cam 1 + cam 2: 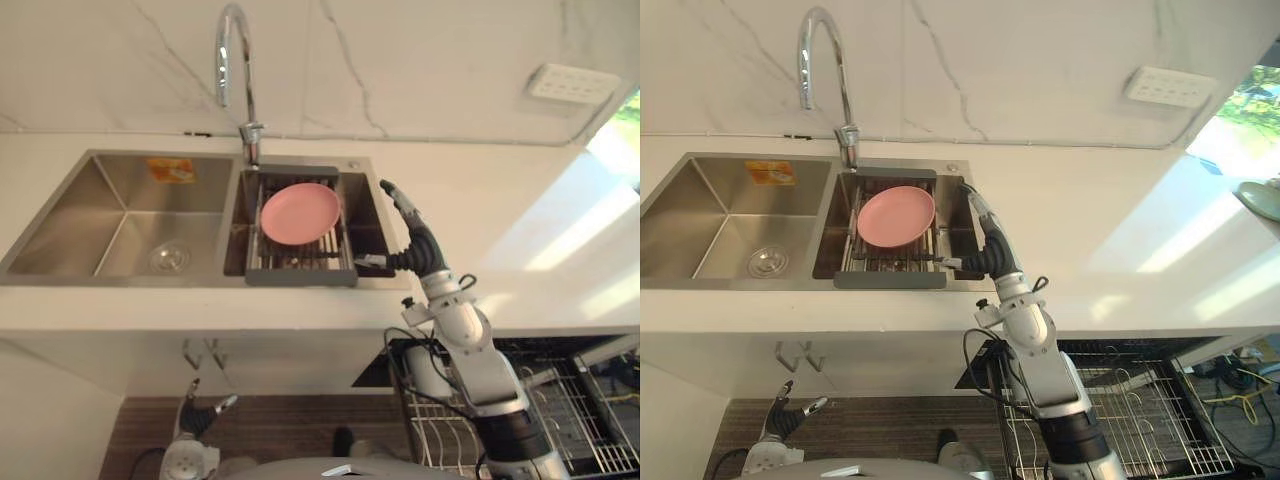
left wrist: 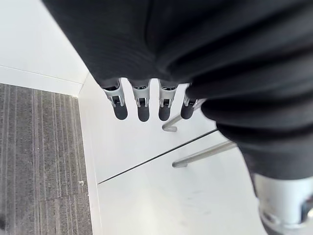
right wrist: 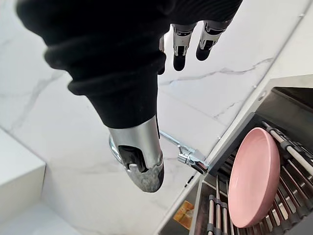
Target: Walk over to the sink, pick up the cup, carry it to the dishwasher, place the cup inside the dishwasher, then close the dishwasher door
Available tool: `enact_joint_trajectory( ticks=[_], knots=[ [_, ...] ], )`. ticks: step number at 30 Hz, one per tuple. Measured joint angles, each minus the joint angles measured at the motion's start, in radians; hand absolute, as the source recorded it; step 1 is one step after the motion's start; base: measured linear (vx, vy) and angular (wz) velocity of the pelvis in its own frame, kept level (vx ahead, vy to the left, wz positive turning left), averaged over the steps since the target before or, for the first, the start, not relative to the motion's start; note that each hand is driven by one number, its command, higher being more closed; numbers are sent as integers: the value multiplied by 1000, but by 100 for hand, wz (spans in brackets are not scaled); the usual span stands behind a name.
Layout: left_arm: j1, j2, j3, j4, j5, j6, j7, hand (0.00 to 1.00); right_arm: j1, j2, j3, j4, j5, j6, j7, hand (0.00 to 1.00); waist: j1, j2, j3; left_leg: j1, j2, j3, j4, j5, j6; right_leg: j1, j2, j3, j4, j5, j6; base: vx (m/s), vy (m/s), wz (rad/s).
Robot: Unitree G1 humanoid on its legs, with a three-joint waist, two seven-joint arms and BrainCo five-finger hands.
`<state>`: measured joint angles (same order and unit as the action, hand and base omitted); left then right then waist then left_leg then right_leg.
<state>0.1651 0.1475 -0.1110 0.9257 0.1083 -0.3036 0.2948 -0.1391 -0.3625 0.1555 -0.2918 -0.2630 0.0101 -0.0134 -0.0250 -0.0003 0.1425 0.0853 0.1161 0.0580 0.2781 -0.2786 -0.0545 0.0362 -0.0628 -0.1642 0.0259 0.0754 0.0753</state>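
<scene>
A steel double sink (image 1: 120, 215) is set into the white counter under a curved tap (image 1: 232, 70). In its right basin a dark drying rack (image 1: 300, 270) holds a pink plate (image 1: 300, 212), tilted on the bars. My right hand (image 1: 412, 240) is raised over the right rim of that basin, open, with straight fingers (image 3: 178, 46) pointing at the wall and the thumb (image 3: 142, 161) apart; it holds nothing. Beside it lies the plate (image 3: 254, 183). My left hand (image 1: 195, 415) hangs low by the cabinet front, open and empty.
The dishwasher's wire rack (image 1: 560, 400) is pulled out at the lower right, below the counter edge. Two metal cabinet handles (image 1: 200, 352) stick out under the sink. A white socket plate (image 1: 570, 83) is on the marble wall. Dark striped floor (image 2: 39, 161) lies below.
</scene>
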Motion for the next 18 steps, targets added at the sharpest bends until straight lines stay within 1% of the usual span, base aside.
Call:
enact_joint_trajectory(
  ticks=[1, 2, 4, 6, 7, 8, 9, 10, 11, 13, 14, 16, 17, 18],
  knots=[
    [-8, 1, 0, 0, 16, 0, 0, 0, -31, -9, 8, 3, -37, 21, -1, 0, 16, 0, 0, -7, -5, 2, -1, 10, -4, 4, -1, -11, -16, 13, 1, 28, -5, 36],
    [-11, 1, 0, 0, 17, 0, 1, 0, -51, -12, 14, 9, -60, 30, -5, 0, 25, 0, 1, -11, -6, 4, 1, 12, -3, 5, -2, -11, -21, 14, 0, 19, -16, 22],
    [-10, 1, -1, 9, 23, 3, 2, 0, -151, -16, 73, 72, -119, 66, -20, 0, 54, 8, 11, -16, -7, 18, 54, 21, -10, 43, -2, -9, -48, 15, -4, 1, -1, 6],
    [-2, 1, -6, 8, 24, 8, 6, 0, -218, -23, 124, 125, -176, 84, -21, 0, 73, 11, 13, -16, -7, 21, 66, 32, -4, 52, -3, -5, -54, 15, -6, -25, -18, -4],
    [-1, 3, -6, 8, 24, 8, 8, 0, -238, -25, 133, 143, -191, 85, -24, 0, 78, 12, 14, -16, -7, 21, 56, 36, -3, 49, -3, -5, -57, 14, -10, -34, -33, 3],
    [-2, 5, -6, 8, 23, 11, 11, 0, -276, -33, 149, 180, -234, 86, -37, 0, 80, 12, 14, -13, -10, 21, 22, 47, 2, 43, -3, -10, -73, 21, -17, -45, -46, 12],
    [-6, 5, -8, 8, 22, 19, 10, 0, -307, -42, 154, 215, -285, 93, -43, 0, 85, 11, 13, -6, -10, 19, -33, 60, -3, 37, 1, -15, -96, 42, -16, -41, -41, 15],
    [-8, 5, -8, 8, 22, 23, 8, 0, -321, -43, 154, 235, -308, 99, -47, 0, 86, 11, 14, -1, -10, 19, -59, 64, -6, 36, 4, -17, -109, 55, -14, -58, -38, 12],
    [-17, 11, -8, 7, 23, 31, 2, 0, -342, -43, 155, 300, -367, 126, -53, 0, 96, 2, 22, 17, -14, 17, -105, 88, -10, 35, 2, -20, -108, 65, -14, -54, -23, 4],
    [-19, 11, -8, 7, 23, 33, 2, 0, -344, -43, 155, 335, -391, 140, -50, 0, 106, -3, 22, 31, -16, 17, -126, 98, -12, 39, 2, -19, -108, 67, -14, -55, -10, 0],
    [-22, 12, -7, 7, 24, 36, 0, 0, -345, -42, 156, 353, -417, 146, -47, 0, 110, -6, 23, 34, -17, 15, -136, 103, -12, 40, 1, -21, -109, 69, -14, -72, -4, 2],
    [-30, 22, -8, 7, 24, 49, -16, 0, -351, -43, 167, 386, -485, 150, -14, 0, 108, -20, 30, 37, -23, -1, -162, 122, -14, 37, -4, -32, -113, 74, -15, -83, -4, 11],
    [-32, 24, -8, 7, 24, 50, -18, 0, -353, -44, 171, 393, -493, 152, -10, 0, 107, -22, 31, 36, -23, -3, -163, 124, -14, 36, -4, -34, -115, 74, -16, -72, -6, 13],
    [-35, 31, -8, 6, 23, 59, -21, 0, -358, -51, 200, 420, -528, 166, 14, 0, 108, -33, 33, 36, -23, -5, -176, 134, -16, 31, -4, -37, -115, 74, -16, -61, -15, 10]
  ],
)
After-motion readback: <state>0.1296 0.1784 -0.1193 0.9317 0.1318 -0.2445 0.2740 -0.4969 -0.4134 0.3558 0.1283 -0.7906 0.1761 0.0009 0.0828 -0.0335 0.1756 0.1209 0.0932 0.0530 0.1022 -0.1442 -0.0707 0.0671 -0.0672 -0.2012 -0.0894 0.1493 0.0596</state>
